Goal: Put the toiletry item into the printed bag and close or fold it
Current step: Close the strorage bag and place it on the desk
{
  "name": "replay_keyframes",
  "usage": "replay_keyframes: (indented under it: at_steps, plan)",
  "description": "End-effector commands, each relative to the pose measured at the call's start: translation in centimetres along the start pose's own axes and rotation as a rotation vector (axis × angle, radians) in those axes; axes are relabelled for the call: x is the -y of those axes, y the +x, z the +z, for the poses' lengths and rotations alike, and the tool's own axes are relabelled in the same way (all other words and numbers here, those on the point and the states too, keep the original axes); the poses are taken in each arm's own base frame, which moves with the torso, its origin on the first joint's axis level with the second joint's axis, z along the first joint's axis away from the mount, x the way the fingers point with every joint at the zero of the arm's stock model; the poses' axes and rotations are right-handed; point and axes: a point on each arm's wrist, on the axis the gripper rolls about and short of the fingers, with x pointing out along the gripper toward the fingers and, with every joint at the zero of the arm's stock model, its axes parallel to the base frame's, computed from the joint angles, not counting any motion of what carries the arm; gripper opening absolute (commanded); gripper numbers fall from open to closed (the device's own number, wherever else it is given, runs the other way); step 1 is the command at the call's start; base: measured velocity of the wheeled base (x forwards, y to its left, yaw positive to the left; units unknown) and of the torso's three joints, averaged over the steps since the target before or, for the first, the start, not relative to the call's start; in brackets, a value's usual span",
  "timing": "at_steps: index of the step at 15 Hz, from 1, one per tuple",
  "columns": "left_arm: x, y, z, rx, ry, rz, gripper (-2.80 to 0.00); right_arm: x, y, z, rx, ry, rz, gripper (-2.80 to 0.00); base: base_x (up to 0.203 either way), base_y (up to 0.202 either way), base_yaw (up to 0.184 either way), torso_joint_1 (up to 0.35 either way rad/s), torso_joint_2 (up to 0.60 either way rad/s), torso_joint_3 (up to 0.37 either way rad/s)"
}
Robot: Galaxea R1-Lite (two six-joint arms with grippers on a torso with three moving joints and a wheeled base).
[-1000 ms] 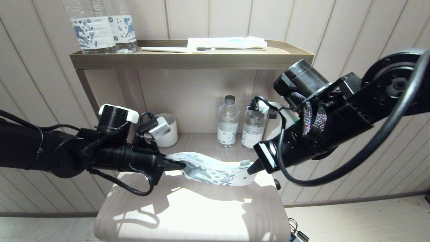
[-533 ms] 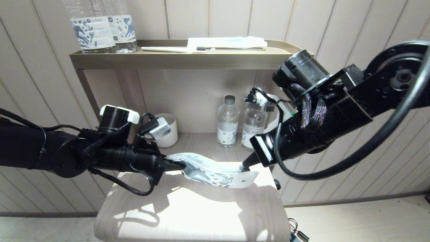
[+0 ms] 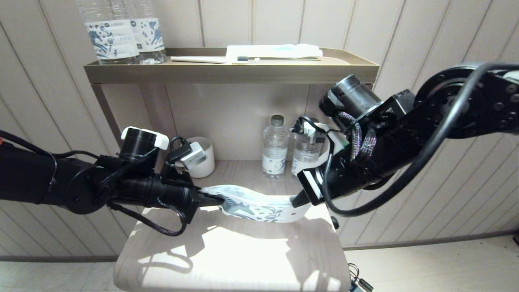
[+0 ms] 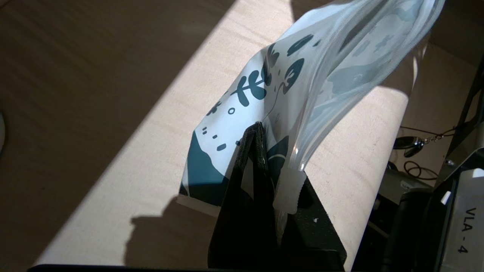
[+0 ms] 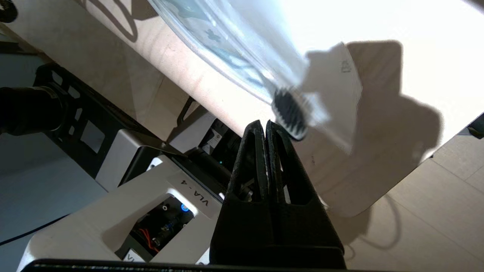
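The printed bag (image 3: 259, 207) is clamped at one end by the left tool (image 3: 211, 199). At its opposite, open end the right tool (image 3: 298, 201), fingers together, is pressed beside the toothbrush (image 5: 290, 118) head. The brush could be pushed crooked or slip back out if the slack bag buckles.

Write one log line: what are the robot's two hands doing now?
left tool: shut on printed bag | right tool: shut, pushing toothbrush head at bag mouth | toothbrush: nearly in

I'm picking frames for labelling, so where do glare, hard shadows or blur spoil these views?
Head view: sunlight glares on the stool, with hard arm shadows. Left wrist view: the printed bag is sharp near the left gripper, smeared at its far end. Right wrist view: blown-out white, blurred bag, toothbrush head soft.
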Motion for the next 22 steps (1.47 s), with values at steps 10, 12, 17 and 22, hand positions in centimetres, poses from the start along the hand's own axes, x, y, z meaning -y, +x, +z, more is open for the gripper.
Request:
replay_keyframes:
  at_steps: [10,12,17,22]
  plan:
    - [-0.4,0.6,-0.1,-0.004,-0.004,-0.006,-2.8,-0.8,-2.4,-0.7,0.043,-0.019,0.013,-2.8,0.0,0.0,0.0,0.0,0.0,0.0]
    - [-0.6,0.5,0.1,0.007,-0.004,0.0,-2.8,-0.1,-3.1,-1.4,0.046,0.003,-0.001,-2.8,0.0,0.0,0.0,0.0,0.0,0.0]
    - [-1.2,0.0,0.8,0.034,-0.056,-0.001,-2.8,3.0,-2.4,-1.8,0.221,-0.061,-0.037,-2.8,0.0,0.0,0.0,0.0,0.0,0.0]
    - [-1.9,-1.8,1.7,0.068,-0.083,0.005,-2.8,2.8,-1.6,-0.5,0.264,-0.141,-0.03,-2.8,0.0,0.0,0.0,0.0,0.0,0.0]
